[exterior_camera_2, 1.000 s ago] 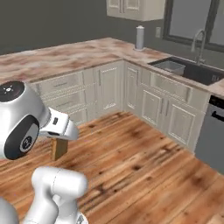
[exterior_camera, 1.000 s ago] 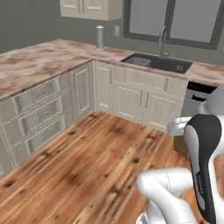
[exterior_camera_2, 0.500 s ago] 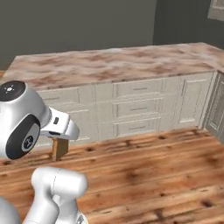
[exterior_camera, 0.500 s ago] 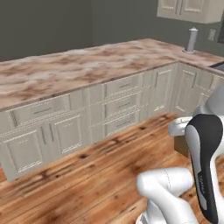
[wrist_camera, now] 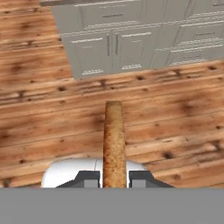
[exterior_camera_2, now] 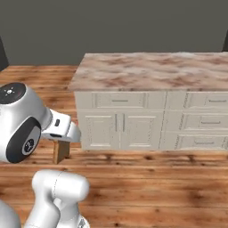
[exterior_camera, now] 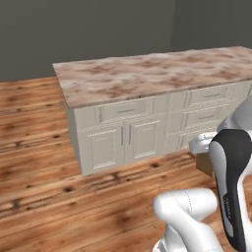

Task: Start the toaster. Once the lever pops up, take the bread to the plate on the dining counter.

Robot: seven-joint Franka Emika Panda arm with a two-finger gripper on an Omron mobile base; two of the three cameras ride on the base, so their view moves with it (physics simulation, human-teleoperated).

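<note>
jaws (wrist_camera: 113, 180): you have them clamped on the bread (wrist_camera: 113, 144), slice edge-on, above the wood floor (wrist_camera: 39, 127).
change: base has swung; sink corner gone, cream-cabinet bench (exterior_camera: 147, 78) now ahead.
task: toasting done; you're mid-carry, plate and dining bench not reached.

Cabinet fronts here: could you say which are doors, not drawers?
The tall pair at the counter's end, with upright handles; the others have level ones.
</note>
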